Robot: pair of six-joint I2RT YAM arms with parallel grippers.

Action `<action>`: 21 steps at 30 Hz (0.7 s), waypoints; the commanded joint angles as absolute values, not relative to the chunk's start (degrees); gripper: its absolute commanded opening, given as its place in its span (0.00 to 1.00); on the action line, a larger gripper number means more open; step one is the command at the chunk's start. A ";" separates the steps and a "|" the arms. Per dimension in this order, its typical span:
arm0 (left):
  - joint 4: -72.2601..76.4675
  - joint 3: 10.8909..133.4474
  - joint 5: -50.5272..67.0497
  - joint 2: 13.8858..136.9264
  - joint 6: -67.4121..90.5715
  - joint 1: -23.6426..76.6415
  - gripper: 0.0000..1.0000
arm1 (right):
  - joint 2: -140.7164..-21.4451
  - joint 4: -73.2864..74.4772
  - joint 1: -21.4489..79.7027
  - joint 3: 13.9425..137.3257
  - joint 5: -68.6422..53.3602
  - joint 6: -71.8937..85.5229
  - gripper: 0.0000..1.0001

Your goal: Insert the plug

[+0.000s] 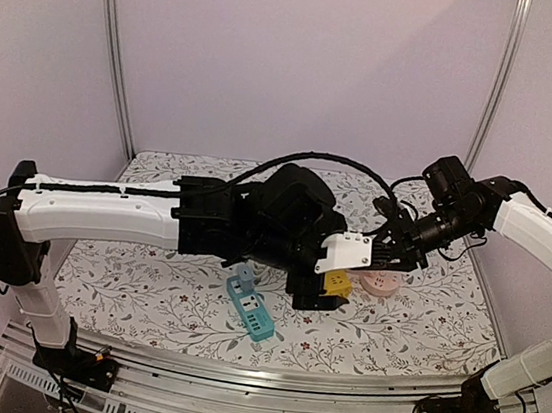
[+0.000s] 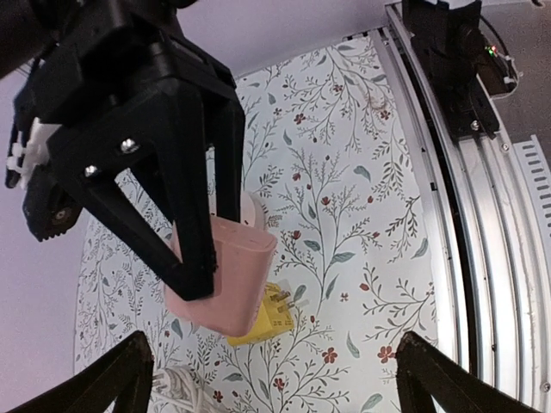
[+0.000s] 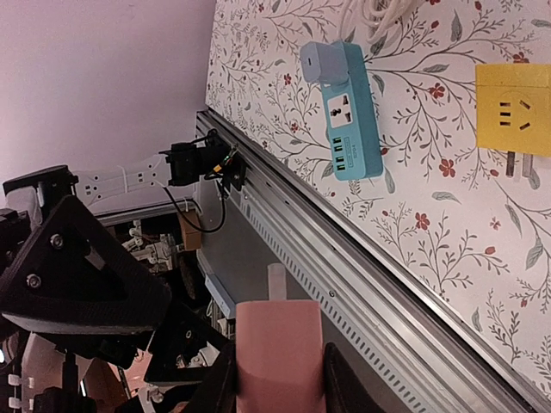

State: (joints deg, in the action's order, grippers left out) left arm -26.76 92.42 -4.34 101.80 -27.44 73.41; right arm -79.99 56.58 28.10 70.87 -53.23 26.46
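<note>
Plainly the pink plug (image 3: pixel 277 344) is a light, stiff plastic block with smooth, likely slippery sides, so a pinch across its flat faces, clear of the end that goes in, suits it best; starting at the left, the blue power strip (image 1: pixel 253 313) lies by the middle of the near edge, a pale blue plug (image 1: pixel 239 285) seated at its far end; the left gripper (image 2: pixel 275 379) hangs above, fingers spread wide and empty; a yellow plug (image 2: pixel 269 317) lies loose right of the strip; the pink plug is off the worktop, right of middle, clamped between the fingers of the right gripper (image 1: pixel 390 263); the left arm, I judge, crowds the way to the strip
</note>
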 commanded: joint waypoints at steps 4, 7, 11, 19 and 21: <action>-31.28 96.67 -2.11 105.08 -31.13 73.93 0.95 | -79.80 56.05 29.79 73.44 -56.07 24.77 0.00; -31.39 96.42 -1.21 104.76 -31.74 73.68 0.93 | -79.21 56.16 29.89 74.08 -55.74 24.45 0.00; -31.51 96.26 0.26 104.01 -32.00 73.22 0.90 | -79.09 56.57 29.97 74.90 -54.94 24.11 0.00; -30.98 97.09 3.37 104.81 -31.98 72.69 0.89 | -77.51 57.33 30.09 74.24 -54.19 23.48 0.00; -30.62 97.73 2.72 105.32 -31.99 72.56 0.85 | -76.95 57.38 30.13 73.46 -54.46 23.39 0.00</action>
